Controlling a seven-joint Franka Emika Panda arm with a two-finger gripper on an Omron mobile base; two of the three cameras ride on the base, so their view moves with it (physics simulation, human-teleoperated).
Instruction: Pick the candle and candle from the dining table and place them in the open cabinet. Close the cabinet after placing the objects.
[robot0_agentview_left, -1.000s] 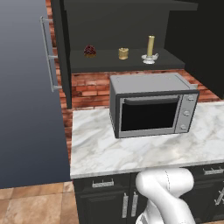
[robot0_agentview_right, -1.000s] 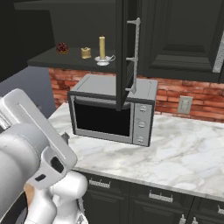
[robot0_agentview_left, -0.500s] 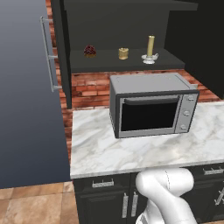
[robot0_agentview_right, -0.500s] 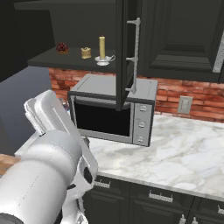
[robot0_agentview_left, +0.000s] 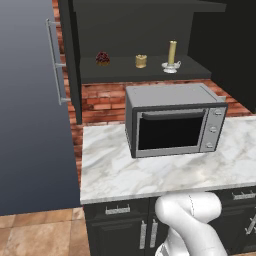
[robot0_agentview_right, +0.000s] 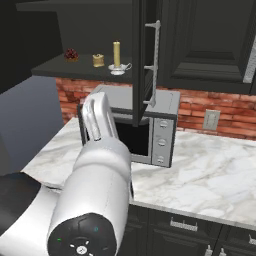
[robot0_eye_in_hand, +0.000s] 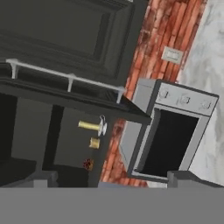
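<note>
Kitchen counter with marble top, brick backsplash and open black cabinet above a grey microwave.

Both candles stand on the cabinet shelf, upper centre of the left base view: the squat candle beside the tall candle on its silvery base, with a dark-red lump to their left. Placement appears complete. The cabinet door stands open, so closing is judged the remaining step. The gripper is spread wide and holds nothing, its tips at the bottom of the hand view.
</note>
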